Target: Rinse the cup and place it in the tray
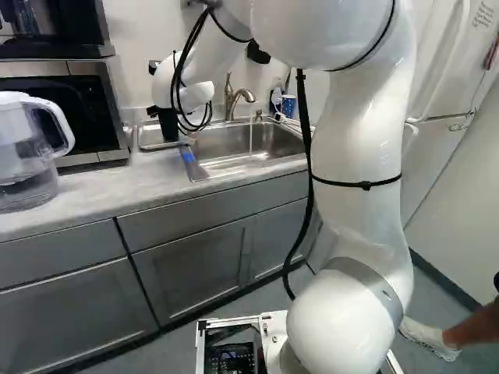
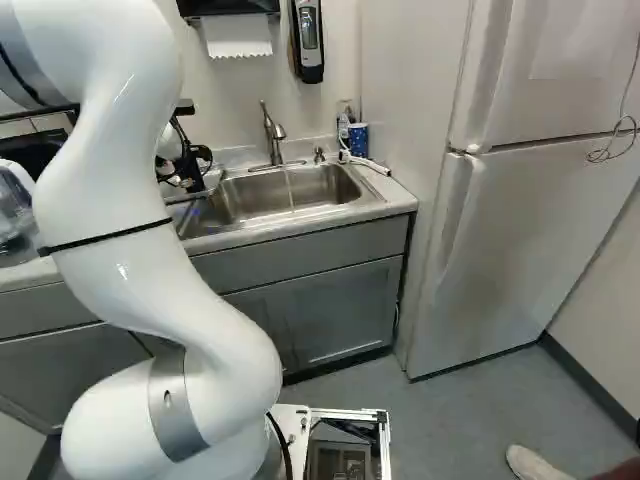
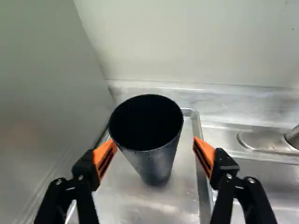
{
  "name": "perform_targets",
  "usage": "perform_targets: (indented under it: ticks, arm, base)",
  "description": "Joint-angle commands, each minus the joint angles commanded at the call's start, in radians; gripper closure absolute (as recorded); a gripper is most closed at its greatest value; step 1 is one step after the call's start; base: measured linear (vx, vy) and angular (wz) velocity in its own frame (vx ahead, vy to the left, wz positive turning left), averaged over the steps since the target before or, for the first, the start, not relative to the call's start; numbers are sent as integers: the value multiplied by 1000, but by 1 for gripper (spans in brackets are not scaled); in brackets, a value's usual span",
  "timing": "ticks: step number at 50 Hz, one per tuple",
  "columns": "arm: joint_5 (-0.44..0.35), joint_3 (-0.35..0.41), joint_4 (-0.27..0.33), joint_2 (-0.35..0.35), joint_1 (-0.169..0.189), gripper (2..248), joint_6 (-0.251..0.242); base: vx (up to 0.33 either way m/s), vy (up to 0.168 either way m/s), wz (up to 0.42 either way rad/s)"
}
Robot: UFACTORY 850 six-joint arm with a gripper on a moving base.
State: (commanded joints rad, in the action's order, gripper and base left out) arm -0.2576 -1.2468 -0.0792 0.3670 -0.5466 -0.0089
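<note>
In the left base view my gripper (image 1: 167,125) shows as a dark shape low over the left end of the sink, its fingertips not clear there. The wrist view has the gripper (image 3: 154,143) open, one orange-padded finger on either side of the dark cup (image 3: 156,163). One pad is close by the cup's rim; whether it touches I cannot tell. A gap separates the other pad from the cup. The cup stands mouth up on the metal tray (image 3: 140,205), its inside dark.
A thin stream of water runs from the faucet (image 1: 231,95) into the sink basin (image 2: 300,190). Beside the tray rises a smooth wall-like surface (image 3: 46,93). A microwave (image 1: 86,109) and a pitcher (image 1: 27,148) stand left of the sink, a blue cup (image 2: 358,140) behind it.
</note>
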Motion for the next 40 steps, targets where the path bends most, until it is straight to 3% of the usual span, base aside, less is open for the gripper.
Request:
perform_targets:
  ticks: [3,4,40]
  arm:
    - [0,0,0,0,0,29,0]
    - [0,0,0,0,0,3,0]
    - [0,-17,9,-46,0,3,0]
  base:
    - [0,0,0]
    - [0,0,0]
    - [0,0,0]
